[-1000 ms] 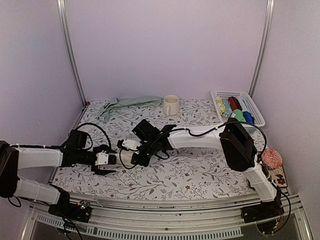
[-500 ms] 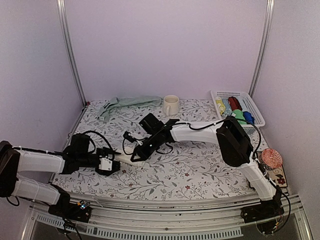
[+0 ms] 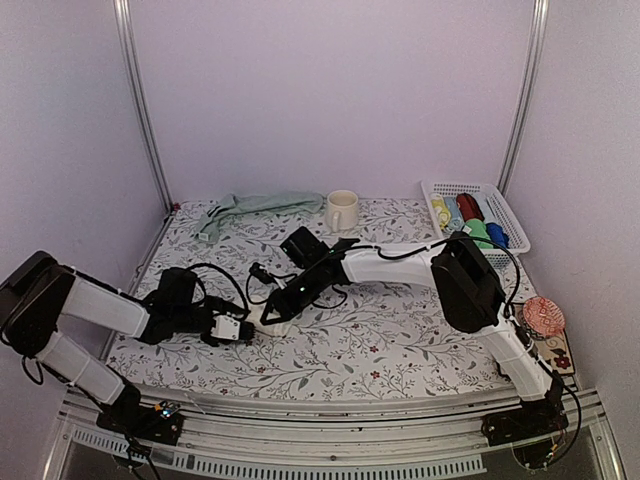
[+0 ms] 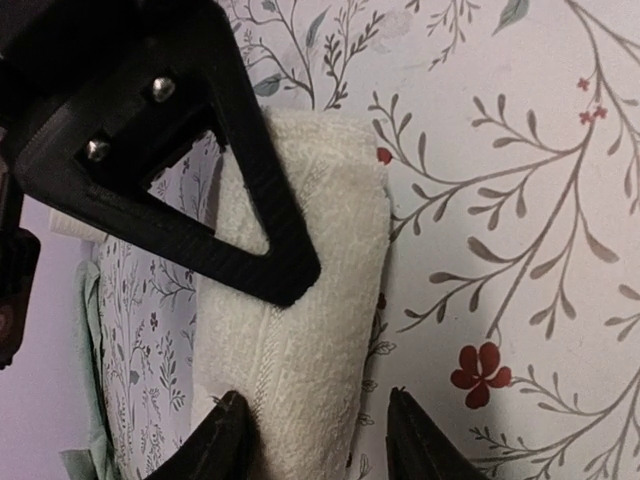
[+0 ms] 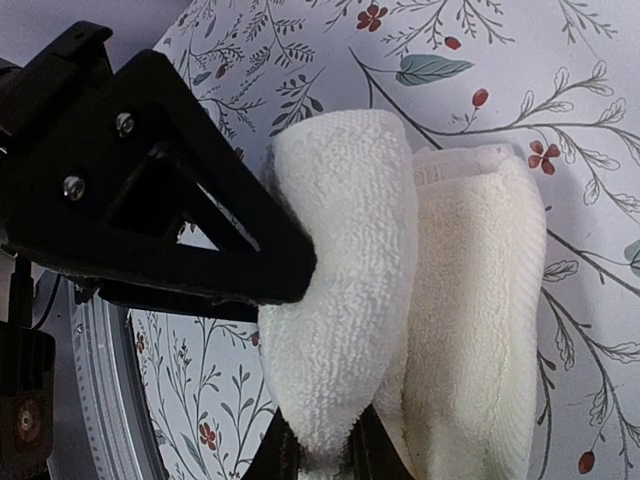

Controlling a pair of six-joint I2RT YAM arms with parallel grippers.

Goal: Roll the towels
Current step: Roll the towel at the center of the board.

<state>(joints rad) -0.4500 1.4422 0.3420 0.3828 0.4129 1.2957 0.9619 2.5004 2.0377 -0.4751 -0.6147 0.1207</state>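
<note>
The cream towel (image 3: 266, 318) lies rolled on the flowered tablecloth at the front left. In the left wrist view its roll (image 4: 310, 300) sits between my left gripper's (image 4: 325, 435) open fingers, against the left one and clear of the right one. My right gripper (image 5: 322, 455) is shut on an outer fold of the cream towel (image 5: 345, 290), beside the rest of the roll. The two grippers (image 3: 243, 330) (image 3: 277, 308) meet at the towel. The sage green towel (image 3: 252, 205) lies crumpled at the back left, far from both.
A cream mug (image 3: 341, 210) stands at the back centre. A white basket (image 3: 437, 188) with several coloured rolls sits at the back right. A round patterned object (image 3: 545, 316) lies at the right edge. Metal posts stand at the back corners.
My left gripper has slid right to the cream towel and now straddles it. My right gripper has stayed where it was, shut on the towel.
</note>
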